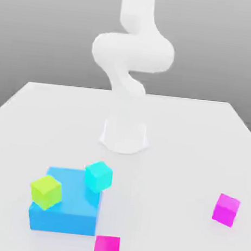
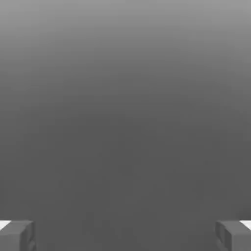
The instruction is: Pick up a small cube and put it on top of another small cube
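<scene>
Cube, small and hot pink, resting on the white table at the bottom centre of the exterior view, partly cut by the lower edge of the frame, untouched. Just up and to the exterior view's left of it, a big blue block, near but apart from the pink one. On that block's top, near its left front corner, a small lime-green cube. At the block's upper right corner, a small cyan cube, sitting at or just over the edge; whether fully on the block cannot be told. Far over at the exterior view's right, at about the same height in the frame as the green one, a second small cube, purpler fuchsia, alone on the table and well apart from everything else.

Behind all of these, in the upper middle of the exterior view, the white robot arm, rising from a round base on the table and curling upward out of the top of the frame.

In the hand view, gripper spread wide, with one grey fingertip at the lower left corner and the other at the lower right corner, plain grey background between them, nothing held
</scene>
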Robot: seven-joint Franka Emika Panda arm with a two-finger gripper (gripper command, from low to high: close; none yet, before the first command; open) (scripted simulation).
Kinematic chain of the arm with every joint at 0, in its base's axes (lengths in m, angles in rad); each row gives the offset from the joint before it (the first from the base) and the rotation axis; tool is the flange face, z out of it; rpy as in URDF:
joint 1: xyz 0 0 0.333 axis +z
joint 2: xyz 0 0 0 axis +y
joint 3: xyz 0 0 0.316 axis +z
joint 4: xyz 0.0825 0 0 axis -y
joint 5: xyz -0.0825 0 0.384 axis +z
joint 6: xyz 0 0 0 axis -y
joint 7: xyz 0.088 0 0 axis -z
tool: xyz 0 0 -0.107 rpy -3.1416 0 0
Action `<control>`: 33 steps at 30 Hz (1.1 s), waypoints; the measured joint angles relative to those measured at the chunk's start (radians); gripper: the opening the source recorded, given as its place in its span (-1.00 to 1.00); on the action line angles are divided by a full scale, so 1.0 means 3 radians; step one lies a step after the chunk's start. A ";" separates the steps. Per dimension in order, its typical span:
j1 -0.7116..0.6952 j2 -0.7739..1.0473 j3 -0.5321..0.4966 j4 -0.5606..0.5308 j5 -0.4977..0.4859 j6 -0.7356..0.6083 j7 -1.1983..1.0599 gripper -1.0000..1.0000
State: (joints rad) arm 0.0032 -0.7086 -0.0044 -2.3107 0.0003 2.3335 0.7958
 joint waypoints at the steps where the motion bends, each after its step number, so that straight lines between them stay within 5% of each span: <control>1: 0.0002 0.0131 -0.0005 -0.0016 0.0003 0.0050 -0.0007 0.00; 31: -0.0015 0.3765 -0.0046 -0.0291 0.0076 0.1620 -0.0194 0.00; 32: -0.0018 0.3840 -0.0042 -0.0276 0.0079 0.1679 -0.0196 -1.00; 33: -0.0018 0.3840 -0.0042 -0.0276 0.0079 0.1679 -0.0196 -1.00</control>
State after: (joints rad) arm -0.0023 0.4434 -0.0170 -2.3936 0.0241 2.8372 0.7369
